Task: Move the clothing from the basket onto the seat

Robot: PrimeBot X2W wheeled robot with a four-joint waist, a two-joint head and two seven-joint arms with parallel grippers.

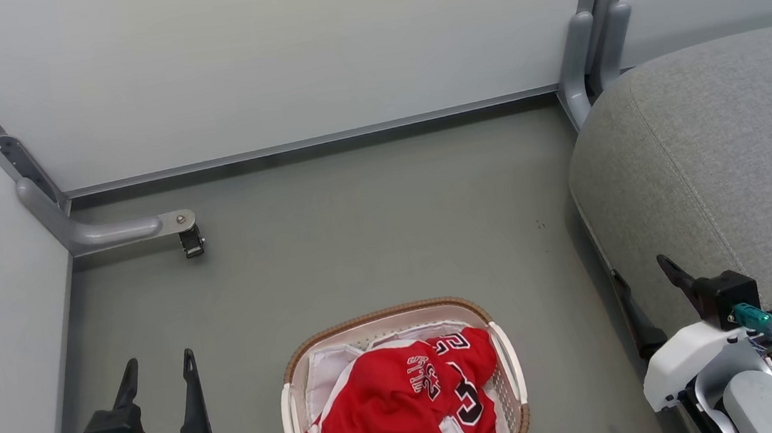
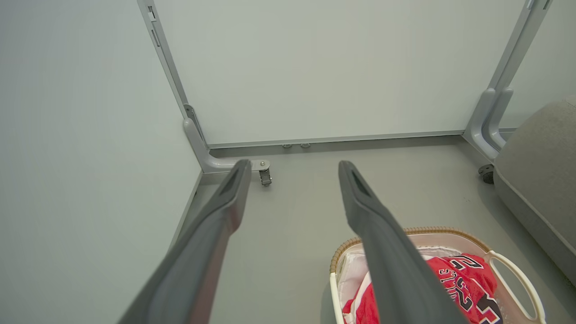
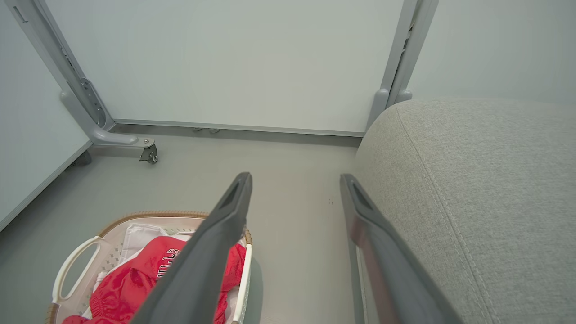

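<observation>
While the clothing (image 1: 399,409) lies heaped in the basket (image 1: 382,315), beside the seat (image 1: 722,138), left gripper (image 1: 160,358) and right gripper (image 1: 641,268) hang spread and empty. Judged light, limp, unbreakable; pinch the raised top fold, clear of the white liner (image 1: 326,366).

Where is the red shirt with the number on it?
The red clothing lies bunched inside the white basket on the floor, at the bottom middle of the head view; the grey seat is to its right.
</observation>
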